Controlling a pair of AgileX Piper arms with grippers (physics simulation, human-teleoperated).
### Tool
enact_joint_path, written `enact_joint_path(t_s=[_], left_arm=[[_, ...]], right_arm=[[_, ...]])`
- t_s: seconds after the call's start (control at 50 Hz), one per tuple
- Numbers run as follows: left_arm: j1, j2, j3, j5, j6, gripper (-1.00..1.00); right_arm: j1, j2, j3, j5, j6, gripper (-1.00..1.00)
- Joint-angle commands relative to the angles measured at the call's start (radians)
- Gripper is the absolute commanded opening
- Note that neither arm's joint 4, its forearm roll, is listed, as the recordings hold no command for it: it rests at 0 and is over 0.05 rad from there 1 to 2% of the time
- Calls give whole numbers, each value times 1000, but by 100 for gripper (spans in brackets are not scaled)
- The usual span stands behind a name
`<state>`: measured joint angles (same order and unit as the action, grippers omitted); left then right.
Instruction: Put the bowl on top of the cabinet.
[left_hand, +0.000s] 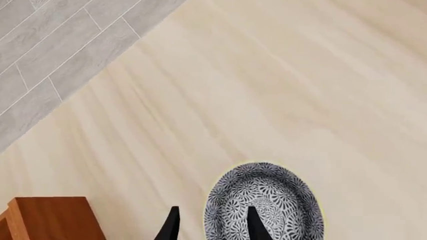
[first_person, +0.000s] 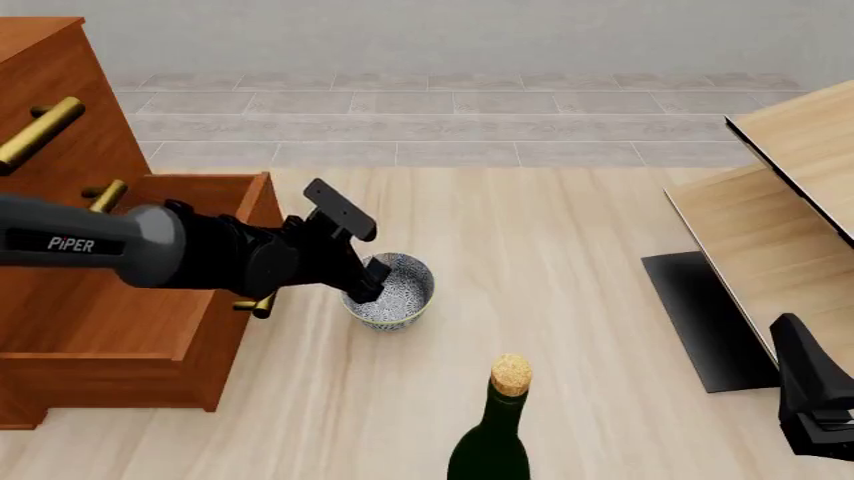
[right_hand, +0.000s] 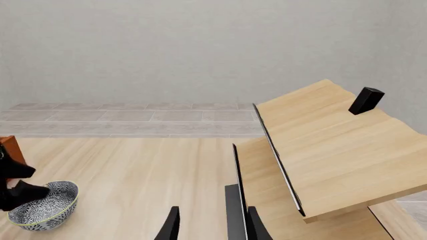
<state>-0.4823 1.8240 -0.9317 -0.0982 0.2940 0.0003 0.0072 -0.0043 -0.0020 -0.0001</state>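
Observation:
The speckled grey-white bowl (first_person: 398, 291) stands upright on the pale wood floor just right of the reddish-brown cabinet (first_person: 80, 300). My left gripper (first_person: 370, 283) is open at the bowl's near-left rim. In the left wrist view one finger (left_hand: 256, 224) sits inside the bowl (left_hand: 267, 197) and the other (left_hand: 171, 226) outside it, so the gripper (left_hand: 212, 227) straddles the rim. The cabinet's corner (left_hand: 53, 217) shows beside it. My right gripper (first_person: 798, 345) hangs open far to the right, holding nothing. From the right wrist the bowl (right_hand: 43, 206) shows far off.
A green bottle with a cork (first_person: 494, 430) stands near the front, below the bowl. Pale light-wood furniture with black edging (first_person: 774, 200) fills the right side, close ahead of the right gripper (right_hand: 213, 227). Brass handles (first_person: 40, 130) stick out of the cabinet front.

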Motion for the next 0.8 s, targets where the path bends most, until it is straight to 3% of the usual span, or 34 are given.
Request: enact_joint_path(t_s=[0.02, 0.8], left_arm=[[6, 29, -12, -6, 2, 100], [32, 102, -40, -23, 26, 100]], right_arm=[[0, 0, 0, 0, 0, 100], [0, 0, 0, 0, 0, 100]])
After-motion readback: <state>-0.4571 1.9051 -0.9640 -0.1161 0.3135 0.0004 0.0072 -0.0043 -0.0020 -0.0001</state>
